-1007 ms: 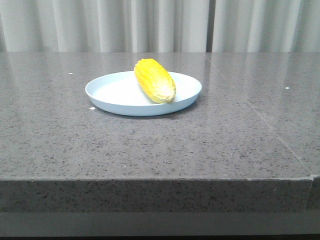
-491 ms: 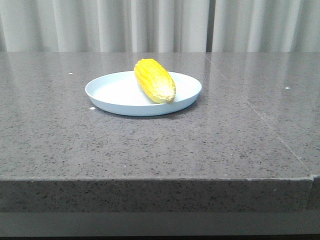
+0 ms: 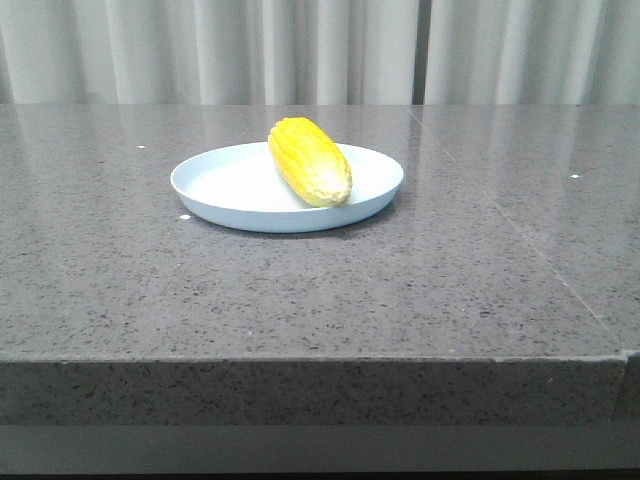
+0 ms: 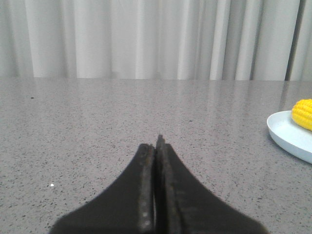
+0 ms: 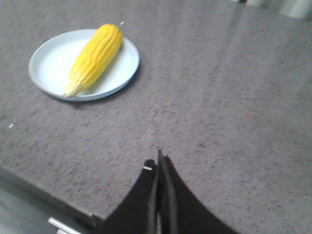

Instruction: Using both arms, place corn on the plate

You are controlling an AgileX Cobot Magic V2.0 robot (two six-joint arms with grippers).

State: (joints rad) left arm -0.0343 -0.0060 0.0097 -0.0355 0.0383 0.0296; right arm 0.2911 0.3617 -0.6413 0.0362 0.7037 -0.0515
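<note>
Left gripper (image 4: 157,146): fingers (image 4: 145,165) pressing flat together, clenched on nothing, tips held high over bare table (image 4: 97,126). It is sitting well left of the plate (image 4: 285,134), which is just showing at the edge of its wrist view with one end of the corn (image 4: 303,113) on it.

Right gripper (image 5: 158,165): fingers (image 5: 168,187) also lying closed against each other, gripping nothing. It is hovering above the table (image 5: 234,107) near the near edge, well apart from the plate (image 5: 48,58) and to its right.

Corn (image 3: 309,160): lying on the plate (image 3: 225,185), on its right half, running diagonally. Paler tip is pointing near and slightly right, resting at the near-right rim; the blunt end is reaching toward the far rim. In the right wrist view the corn (image 5: 94,52) is spanning most of the plate's width, inside the rim.

Plate is sitting flat on the grey speckled table (image 3: 300,290), left of centre, well back from the near edge. A seam in the tabletop is running to its right. Pale curtain (image 3: 300,50) is hanging behind the far edge.

No brands, labels or writing readable on anything.
</note>
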